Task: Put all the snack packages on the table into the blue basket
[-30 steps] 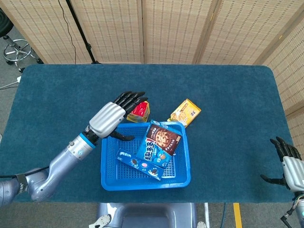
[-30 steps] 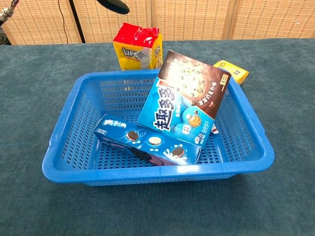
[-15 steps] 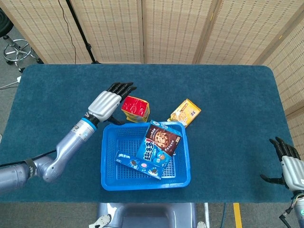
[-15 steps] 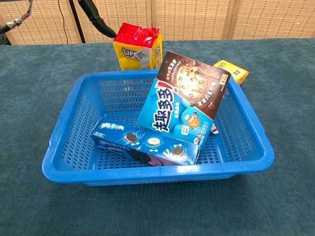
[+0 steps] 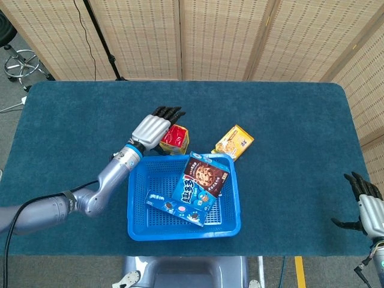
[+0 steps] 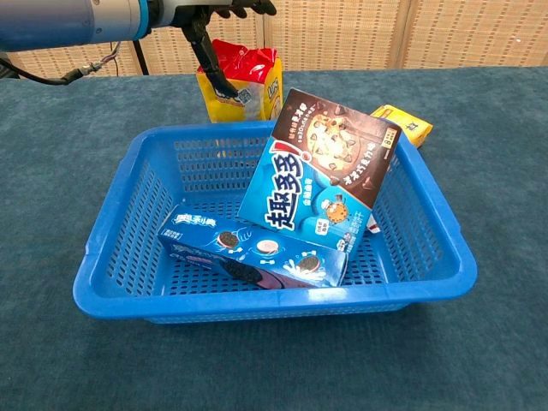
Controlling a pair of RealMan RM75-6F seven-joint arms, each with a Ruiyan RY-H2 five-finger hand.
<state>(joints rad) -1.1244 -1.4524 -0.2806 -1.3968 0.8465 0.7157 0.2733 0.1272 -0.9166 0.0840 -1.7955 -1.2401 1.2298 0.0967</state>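
Left robot hand: now reaching over the red-and-yellow foil snack bag standing just behind the blue plastic basket's far edge, having swung back toward it; fingers closing round it, grip not yet certain. Right robot hand: idling released near the surface's right front corner. Yellow snack box also lying outside.

Even, bright overhead light is filling both views; shadows are staying soft and short. Head view is holding sharp, with no glare showing. Chest view is bowing slightly at the edges, and the blue basket rim is catching a faint sheen.
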